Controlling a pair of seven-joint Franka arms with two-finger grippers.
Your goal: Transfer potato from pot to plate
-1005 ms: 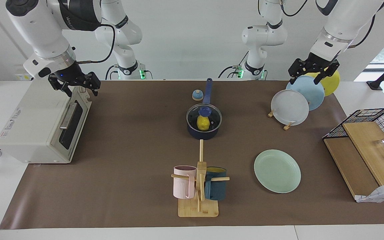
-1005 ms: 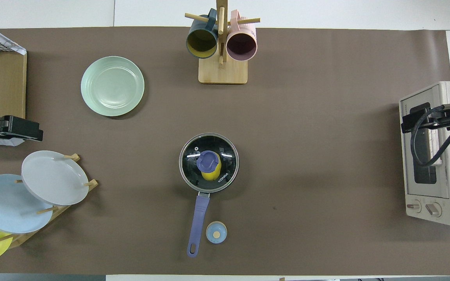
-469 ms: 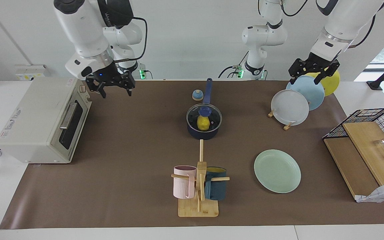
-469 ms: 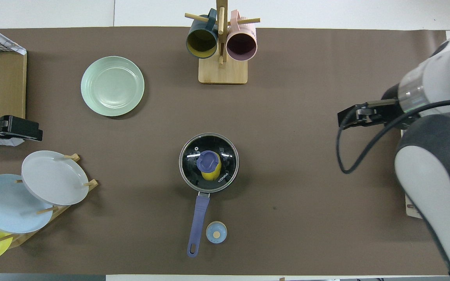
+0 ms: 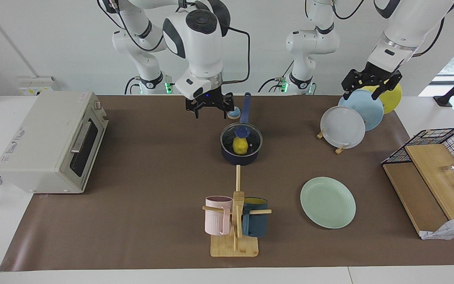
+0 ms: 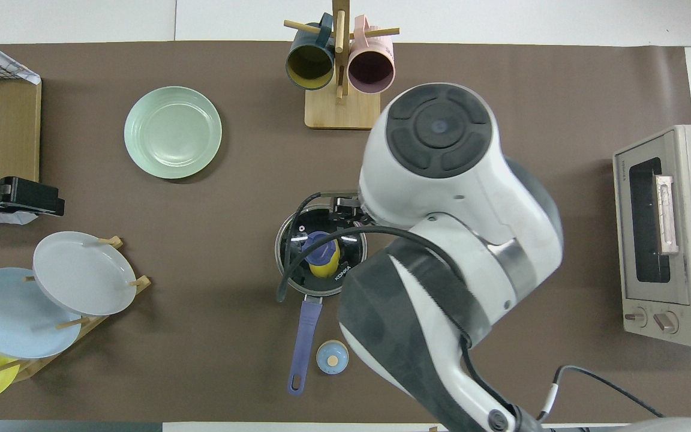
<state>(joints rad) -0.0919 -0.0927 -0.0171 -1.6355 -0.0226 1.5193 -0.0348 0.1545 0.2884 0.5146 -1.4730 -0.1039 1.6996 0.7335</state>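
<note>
The navy pot (image 5: 239, 159) stands mid-table under a glass lid with a blue knob (image 5: 242, 131), its long handle (image 5: 246, 105) pointing toward the robots. The yellow potato (image 5: 240, 146) shows through the lid, inside the pot. In the overhead view the pot (image 6: 321, 293), the knob (image 6: 320, 248) and the potato (image 6: 324, 269) also show. The mint-green plate (image 5: 328, 202) (image 6: 173, 132) lies empty, farther from the robots, toward the left arm's end. My right gripper (image 5: 210, 112) is open and empty, raised over the mat beside the pot's lid. My left gripper (image 5: 361, 90) (image 6: 18, 199) is open and waits over the plate rack.
A toaster oven (image 5: 49, 142) stands at the right arm's end. A mug rack (image 5: 235, 221) with a pink and a dark blue mug stands farther out than the pot. A small blue bell (image 5: 233, 113) sits beside the handle. A plate rack (image 5: 343, 127) and a wire basket (image 5: 436, 169) stand at the left arm's end.
My right arm has swung from over the toaster oven across to the pot's lid, gripper still open. The left arm, pot, potato and plate have not moved.
</note>
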